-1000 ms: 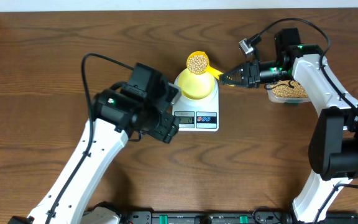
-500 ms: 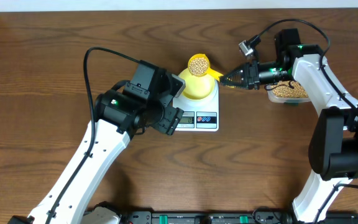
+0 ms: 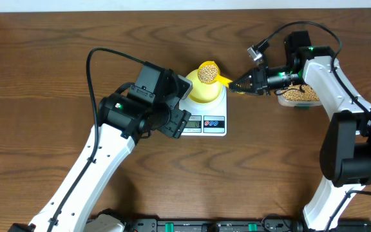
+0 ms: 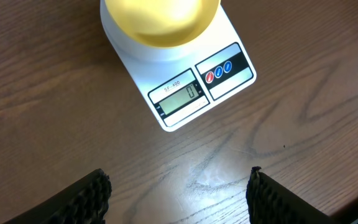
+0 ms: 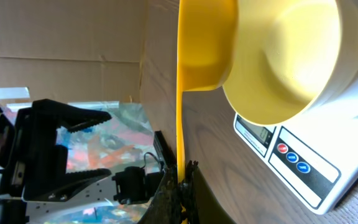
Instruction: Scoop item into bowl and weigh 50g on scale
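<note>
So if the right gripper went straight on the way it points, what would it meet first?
Probably the pale-yellow bowl on the scale. The right gripper holds the yellow scoop over it, though height is unclear.

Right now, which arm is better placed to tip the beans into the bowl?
Right. The right gripper holds the scoop, full of beans, over the bowl on the scale; the left gripper is open and empty.
</note>
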Tool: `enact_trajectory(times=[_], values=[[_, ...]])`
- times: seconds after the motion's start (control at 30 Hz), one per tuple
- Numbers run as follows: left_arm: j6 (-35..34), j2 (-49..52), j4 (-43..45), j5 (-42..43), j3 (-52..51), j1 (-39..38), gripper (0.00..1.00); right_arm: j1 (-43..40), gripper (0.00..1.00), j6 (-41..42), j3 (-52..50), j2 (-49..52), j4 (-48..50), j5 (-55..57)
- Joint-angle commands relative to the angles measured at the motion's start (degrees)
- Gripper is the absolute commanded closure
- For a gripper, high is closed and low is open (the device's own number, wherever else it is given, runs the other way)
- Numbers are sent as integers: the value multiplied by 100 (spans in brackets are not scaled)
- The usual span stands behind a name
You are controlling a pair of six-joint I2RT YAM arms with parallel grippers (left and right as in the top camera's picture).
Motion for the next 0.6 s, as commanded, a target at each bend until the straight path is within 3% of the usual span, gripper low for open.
enact_trajectory(times=[0.0,0.3,0.57], values=[[55,-116,4,-37,-9,-7,27,81,99,-28,24,28,-24,9],[55,-116,4,-37,-9,-7,27,348,99,-50,184,24,-127,365],[55,-116,4,-37,-9,-7,27,498,99,-424,861,24,-955,1250]])
